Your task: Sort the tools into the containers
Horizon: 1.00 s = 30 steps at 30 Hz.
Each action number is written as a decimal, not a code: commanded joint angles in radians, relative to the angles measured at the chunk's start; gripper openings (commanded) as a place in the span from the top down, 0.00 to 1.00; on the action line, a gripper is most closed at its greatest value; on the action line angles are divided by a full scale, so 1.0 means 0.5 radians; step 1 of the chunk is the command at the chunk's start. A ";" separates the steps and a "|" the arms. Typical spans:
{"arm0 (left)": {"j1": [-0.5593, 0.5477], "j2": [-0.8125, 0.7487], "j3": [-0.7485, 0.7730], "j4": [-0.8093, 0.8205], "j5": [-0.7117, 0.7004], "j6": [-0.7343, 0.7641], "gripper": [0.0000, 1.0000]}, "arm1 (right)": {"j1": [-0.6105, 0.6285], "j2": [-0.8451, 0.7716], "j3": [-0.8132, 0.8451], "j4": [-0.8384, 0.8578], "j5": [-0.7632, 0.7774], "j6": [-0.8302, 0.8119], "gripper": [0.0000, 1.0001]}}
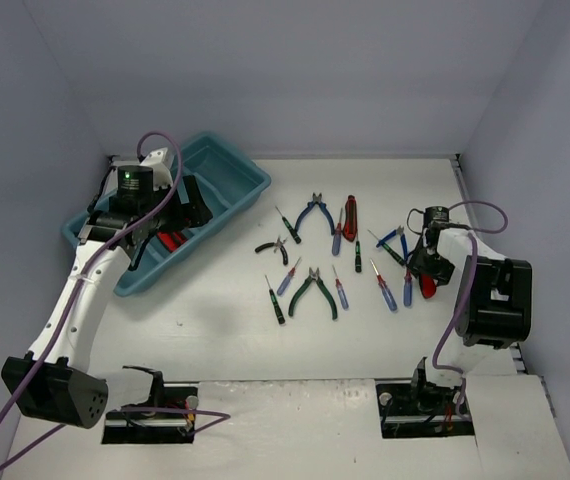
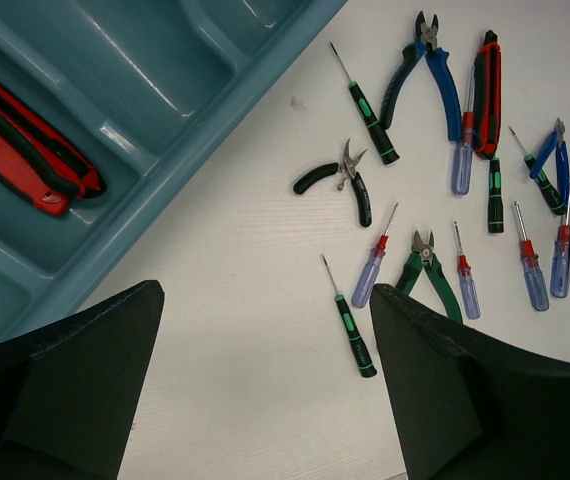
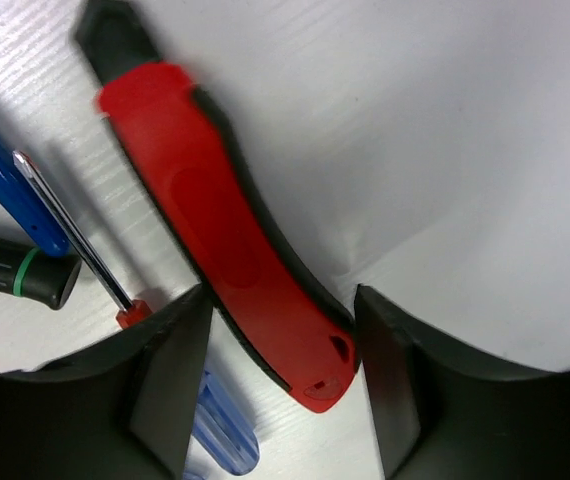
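Observation:
The teal tray (image 1: 250, 178) sits at the back left, with red-handled cutters (image 2: 20, 150) lying in one compartment. My left gripper (image 2: 265, 300) hangs open and empty above the tray. Loose tools lie mid-table: blue pliers (image 1: 314, 214), green pliers (image 1: 314, 291), black pliers (image 1: 273, 247) and several thin screwdrivers. At the right end of the row my right gripper (image 3: 283, 300) straddles a red-handled cutter (image 3: 215, 220) that lies on the table. Both fingers touch its sides near its rounded end.
A blue screwdriver handle (image 3: 220, 435) and a red-collared screwdriver (image 3: 75, 240) lie close against the right gripper's left finger. A green-banded black screwdriver (image 3: 15, 272) lies just beyond. Grey walls enclose the table on three sides.

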State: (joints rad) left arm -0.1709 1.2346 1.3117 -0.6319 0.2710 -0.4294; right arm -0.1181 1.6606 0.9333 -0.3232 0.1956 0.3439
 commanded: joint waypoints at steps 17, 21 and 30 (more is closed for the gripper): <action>-0.151 -0.027 0.132 0.073 0.131 -0.054 0.18 | 0.053 -0.420 0.151 -0.028 0.034 -0.037 1.00; -0.226 -0.024 0.175 0.122 0.167 -0.137 0.18 | 0.167 -0.671 0.197 -0.025 -0.075 -0.112 1.00; -0.504 0.029 0.130 0.694 0.221 -0.538 0.18 | 0.918 -1.166 0.312 0.117 -0.403 -0.167 1.00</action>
State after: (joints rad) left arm -0.3532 1.2384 1.3426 -0.5093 0.3631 -0.5779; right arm 0.2184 1.1805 1.0439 -0.3303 0.0824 0.2673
